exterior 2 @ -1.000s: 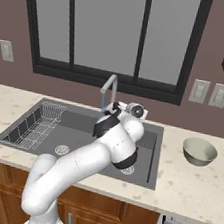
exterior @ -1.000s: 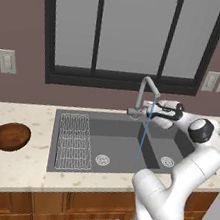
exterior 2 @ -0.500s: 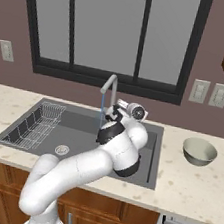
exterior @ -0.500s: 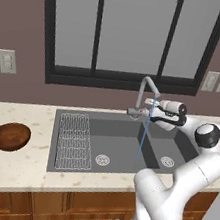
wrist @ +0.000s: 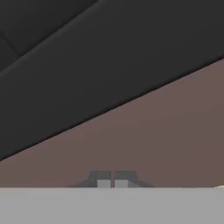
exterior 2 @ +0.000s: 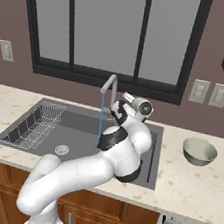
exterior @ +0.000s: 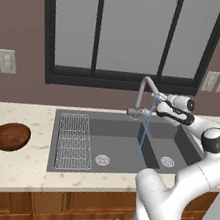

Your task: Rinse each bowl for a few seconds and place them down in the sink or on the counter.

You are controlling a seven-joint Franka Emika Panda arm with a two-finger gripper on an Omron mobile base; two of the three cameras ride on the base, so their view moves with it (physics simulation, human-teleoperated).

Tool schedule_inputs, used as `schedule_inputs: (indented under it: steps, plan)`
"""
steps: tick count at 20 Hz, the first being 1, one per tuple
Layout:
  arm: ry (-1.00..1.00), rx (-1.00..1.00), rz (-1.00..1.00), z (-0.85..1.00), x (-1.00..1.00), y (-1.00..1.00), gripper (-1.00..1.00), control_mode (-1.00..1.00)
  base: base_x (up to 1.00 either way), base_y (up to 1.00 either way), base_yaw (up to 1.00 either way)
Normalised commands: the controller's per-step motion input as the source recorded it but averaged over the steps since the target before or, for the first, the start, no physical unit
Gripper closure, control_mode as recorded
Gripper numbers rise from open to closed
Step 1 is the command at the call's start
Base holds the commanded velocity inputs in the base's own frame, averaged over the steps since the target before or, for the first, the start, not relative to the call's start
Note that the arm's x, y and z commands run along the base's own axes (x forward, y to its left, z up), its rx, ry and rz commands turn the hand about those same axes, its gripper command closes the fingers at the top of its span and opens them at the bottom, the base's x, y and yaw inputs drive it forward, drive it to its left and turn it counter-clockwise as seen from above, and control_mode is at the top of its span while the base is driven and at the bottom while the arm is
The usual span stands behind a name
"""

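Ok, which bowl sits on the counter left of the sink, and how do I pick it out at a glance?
Start at the dark grey sink under the window, then move left past its wire rack onto the beige counter. The bowl there is dark reddish-brown and wooden-looking; the other bowl, right of the sink, is pale grey-green.

Both base views look forward and down from behind the arm, one from its left, one from its right. They share the sink (exterior: 122,142), faucet (exterior: 144,95), worktop (exterior: 16,167) and window (exterior: 130,32). The hand view sits close to the wall (wrist: 166,135) below the window frame (wrist: 87,65), rolled aslant.
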Motion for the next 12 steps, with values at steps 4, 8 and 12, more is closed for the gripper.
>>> schedule_inputs:
  steps: [4,8,12]
  plan:
    - [0.11,0.07,-0.11,0.76,-0.06,-0.28,1.00,-1.00,0.00,0.00,0.00]
    - [0.18,0.07,-0.13,0.69,-0.24,-0.20,1.00,-1.00,0.00,0.00,0.00]
    - [0.35,0.04,-0.13,0.36,-0.28,0.00,-1.00,-1.00,0.00,0.00,0.00]
